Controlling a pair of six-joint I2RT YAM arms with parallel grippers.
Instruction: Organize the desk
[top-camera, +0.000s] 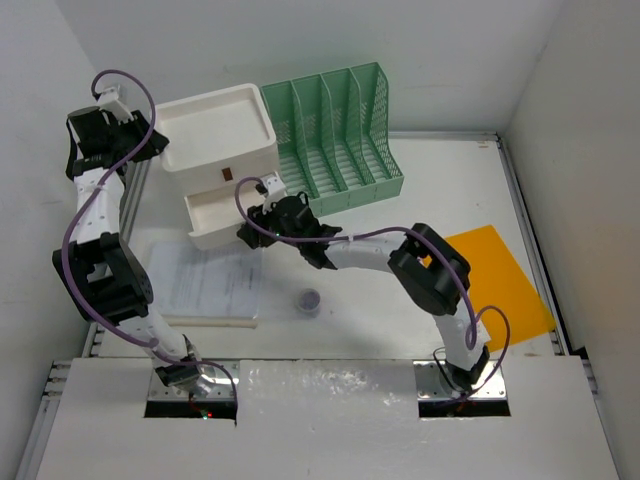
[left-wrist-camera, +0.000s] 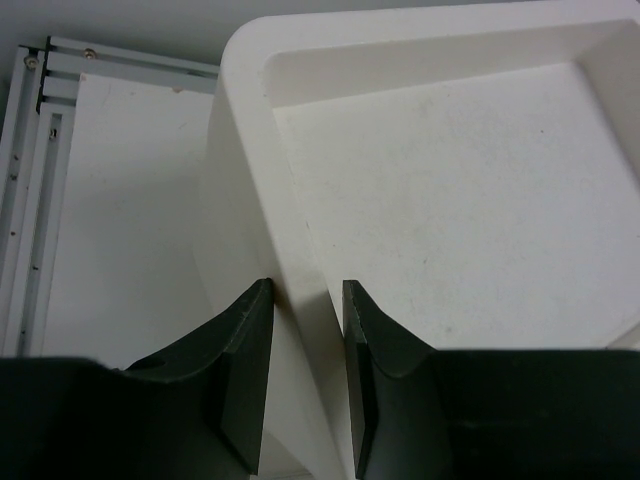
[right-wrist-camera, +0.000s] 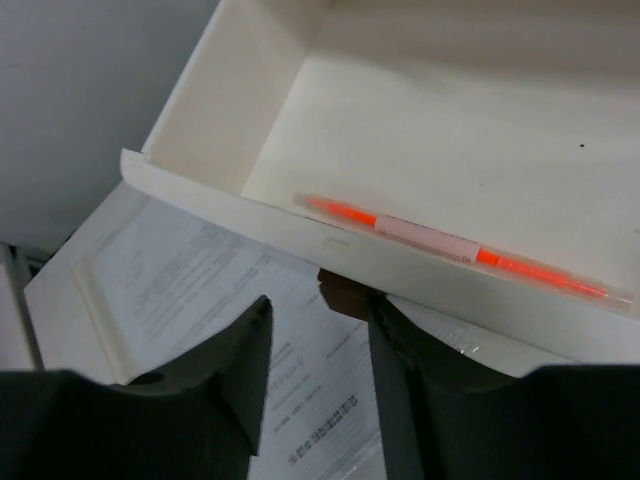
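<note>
Currently: my left gripper (left-wrist-camera: 306, 300) clamps the drawer box (top-camera: 215, 135) rim at the desk (top-camera: 450, 190) far-left corner. My right gripper (right-wrist-camera: 318, 305) has jaws apart, with the brown handle (right-wrist-camera: 343, 293) just ahead. A pen (right-wrist-camera: 440, 243) lies in the 1 open drawer (top-camera: 215, 215). My judgement: push squarely and slowly.

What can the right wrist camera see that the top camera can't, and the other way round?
Only the right wrist view shows the slim orange plastic pen lying inside the open white drawer. Only the top view shows the whole white plastic drawer box, the green mesh file rack, the flat orange sheet and the small round purple object. Both show that open drawer and the printed paper sheets in a clear sleeve lying in front of it.
</note>
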